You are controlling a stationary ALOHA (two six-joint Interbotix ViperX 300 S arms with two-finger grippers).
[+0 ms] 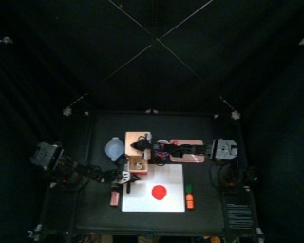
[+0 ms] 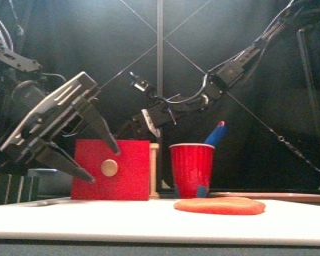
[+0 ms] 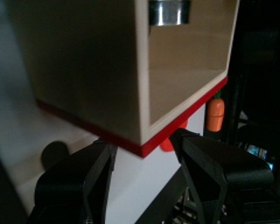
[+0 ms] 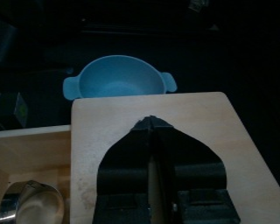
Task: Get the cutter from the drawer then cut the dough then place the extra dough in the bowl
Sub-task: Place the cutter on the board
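Dough untouched; left tool spread wide beside drawer front, right tool closed over wooden box.

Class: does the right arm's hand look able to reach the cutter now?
Probably yes: the drawer is open, the cutter lies uncovered, and the right hand sits on the box beside it.

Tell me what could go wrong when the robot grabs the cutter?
1. The left gripper, open, sits by the drawer, not over the cutter; reaching in, it might bump the drawer.
2. The right gripper seems to press on the box; if it slips, the box could slide.
3. The red cup stands close beside the box and might tip.
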